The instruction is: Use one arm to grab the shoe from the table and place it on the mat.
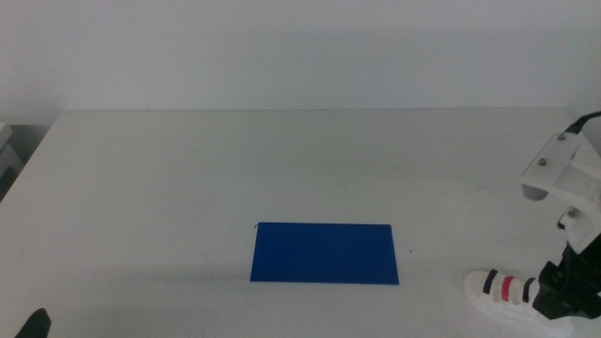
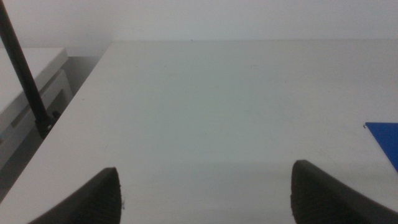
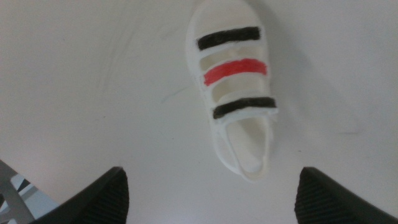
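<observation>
The shoe point(image 1: 498, 289) is a small white sandal with black, red and black straps, lying on the table point(image 1: 282, 160) near its front right corner. My right gripper point(image 1: 556, 289) hovers at the shoe's heel end. In the right wrist view the shoe point(image 3: 233, 93) lies flat with its heel nearest the right gripper point(image 3: 212, 177), whose jaws are wide open and apart from it. The deep blue mat point(image 1: 324, 252) lies flat at the table's front middle, left of the shoe. My left gripper point(image 1: 38, 324) waits at the front left corner; the left gripper point(image 2: 205, 168) is open and empty, with a corner of the mat point(image 2: 385, 140) showing.
The table's left edge drops off to a grey cabinet point(image 2: 31, 93) with a black rod point(image 2: 22, 68) standing beside it. A plain white wall point(image 1: 300, 47) runs behind the table. Bare tabletop separates the shoe from the mat.
</observation>
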Robot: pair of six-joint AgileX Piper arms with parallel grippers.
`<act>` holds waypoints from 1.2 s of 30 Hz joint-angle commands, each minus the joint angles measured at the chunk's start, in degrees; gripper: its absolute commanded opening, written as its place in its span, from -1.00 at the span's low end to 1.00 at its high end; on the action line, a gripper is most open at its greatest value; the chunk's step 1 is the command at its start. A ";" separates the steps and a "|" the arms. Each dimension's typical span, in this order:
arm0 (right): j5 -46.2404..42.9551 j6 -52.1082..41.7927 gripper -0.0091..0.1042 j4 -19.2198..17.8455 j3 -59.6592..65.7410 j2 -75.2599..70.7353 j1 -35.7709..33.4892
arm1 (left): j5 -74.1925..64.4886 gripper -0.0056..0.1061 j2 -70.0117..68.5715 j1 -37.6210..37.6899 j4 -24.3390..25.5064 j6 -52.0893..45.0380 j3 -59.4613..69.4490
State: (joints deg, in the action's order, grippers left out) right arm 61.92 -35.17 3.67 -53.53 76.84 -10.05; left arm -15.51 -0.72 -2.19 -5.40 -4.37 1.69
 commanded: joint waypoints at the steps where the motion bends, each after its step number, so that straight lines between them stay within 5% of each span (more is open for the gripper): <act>1: -0.70 0.06 0.78 -0.74 -1.83 0.45 -0.15 | 4.57 0.78 -0.75 0.23 -0.44 0.29 0.40; 10: -4.77 -0.51 0.78 -4.80 -1.83 8.06 -0.15 | 4.57 0.78 -0.75 0.23 -0.44 0.29 0.40; 24: -11.13 0.44 0.62 -6.05 -1.83 18.01 -2.18 | 4.57 0.78 -0.75 0.23 -0.44 0.29 0.40; 28: -10.46 1.69 0.19 -6.05 -1.83 18.16 -2.38 | 4.57 0.78 -0.75 0.23 -0.44 0.29 0.40; 33: -4.25 2.14 -0.86 -3.67 -2.56 16.81 -3.40 | 4.57 0.78 -0.75 0.23 -0.44 0.29 0.40; 36: 0.00 6.13 -0.91 -3.67 -6.15 15.60 -4.04 | 4.57 0.78 -0.75 0.23 -0.44 0.29 0.40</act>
State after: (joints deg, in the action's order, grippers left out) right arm 59.32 -30.63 0.00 -56.74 95.61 -13.68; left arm -15.51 -0.72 -2.19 -5.40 -4.37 1.69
